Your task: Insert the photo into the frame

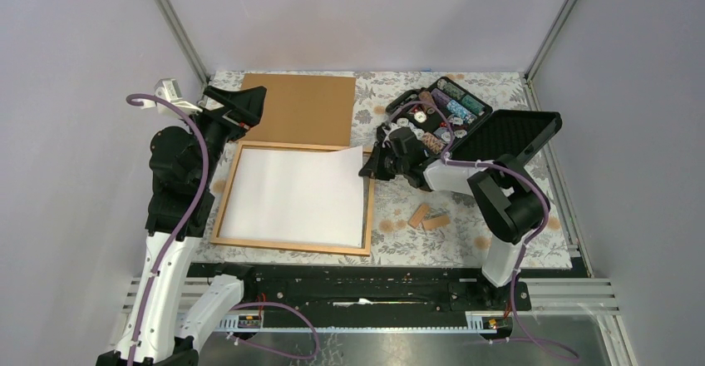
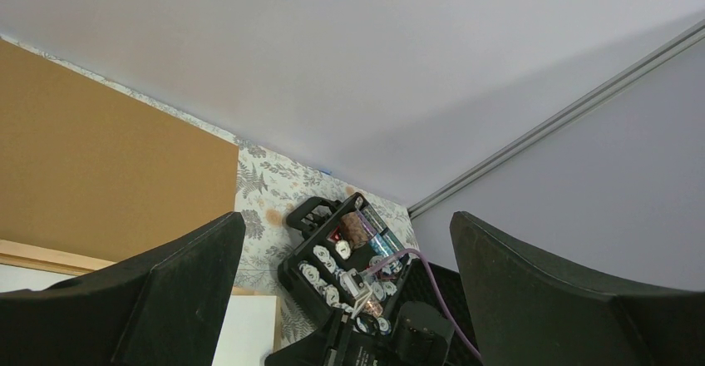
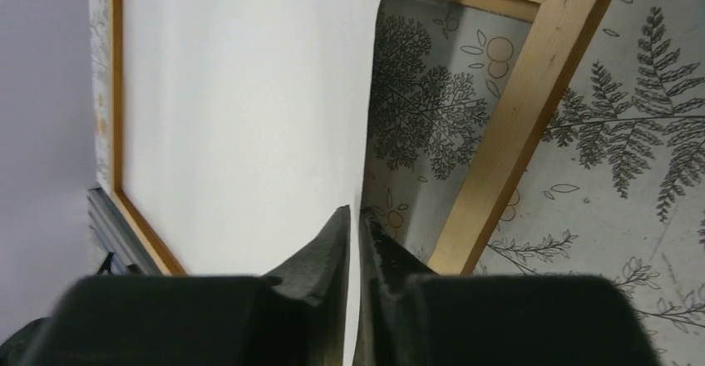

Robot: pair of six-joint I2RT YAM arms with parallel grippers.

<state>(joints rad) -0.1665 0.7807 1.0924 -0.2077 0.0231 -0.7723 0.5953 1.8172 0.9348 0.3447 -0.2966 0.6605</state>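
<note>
R gripper: jaws all but closed, only a thin slit, w/ the right edge of the photo running up between them. You're holding the sheet by that edge, near its far-right corner. How firm the pinch is, can't tell. Prob. reason for the edge grip: thin paper lying flat offers nothing else to grab, and one held corner lets you steer the rest down.

Photo lies white side up inside the frame and covers most of the opening. Left + near sides look seated against the border. Right edge is lifted at the gripper and stops short of the right rail, so a strip of tablecloth shows betw. sheet and wood. My read: nearly in, that corner not yet down.

L gripper: jaws at full spread, empty, held high above the table, pointing level. Likely parked out of the way.

Materials:
- Photo: thin, matte, floppy, slight bow toward the held edge.
- Frame: light tan wood, thin flat rails, grain visible.
- Board: plain brown, flat, stiff-looking.
- Cloth: grey, fern print.
- Behind the R arm: open black case w/ small parts.
- Two small wood blocks: near the right rail, not touching it.
</note>
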